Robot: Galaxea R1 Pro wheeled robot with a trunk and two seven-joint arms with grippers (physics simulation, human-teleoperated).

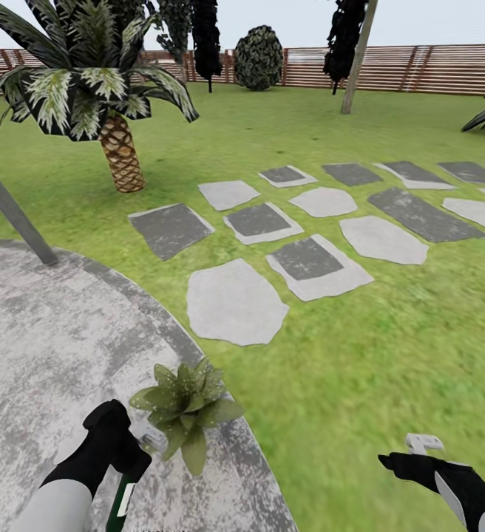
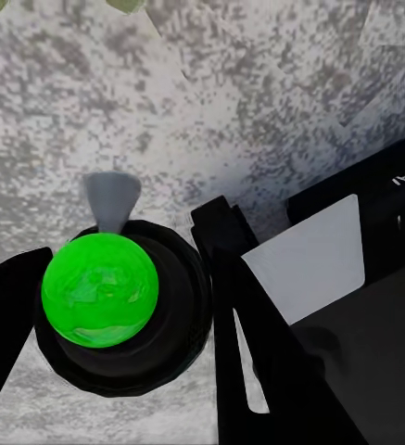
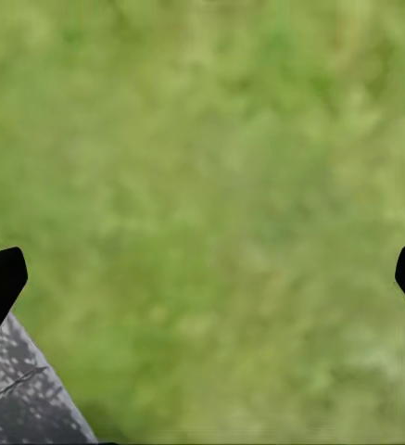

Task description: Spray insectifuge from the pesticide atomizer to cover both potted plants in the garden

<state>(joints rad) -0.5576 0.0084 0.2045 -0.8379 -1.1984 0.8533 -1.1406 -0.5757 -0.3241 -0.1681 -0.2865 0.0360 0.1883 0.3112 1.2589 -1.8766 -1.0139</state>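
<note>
Black fingers (image 2: 230, 278) of the left gripper (image 1: 128, 462) clamped on the pesticide atomizer (image 1: 124, 496), above the patio (image 1: 43, 347) edge just beside a potted plant (image 1: 185, 406); right gripper (image 1: 409, 454) fingertips spread wide over lawn (image 1: 375, 355)

Flat, even daylight; simulator render with soft textures.

The lawn (image 1: 390, 355) is bright and nearly shadowless, smeared near the robot. Far trees (image 1: 205, 37) read almost black against a pale sky. In the right wrist view the grass (image 3: 202, 185) is wholly blurred.
</note>
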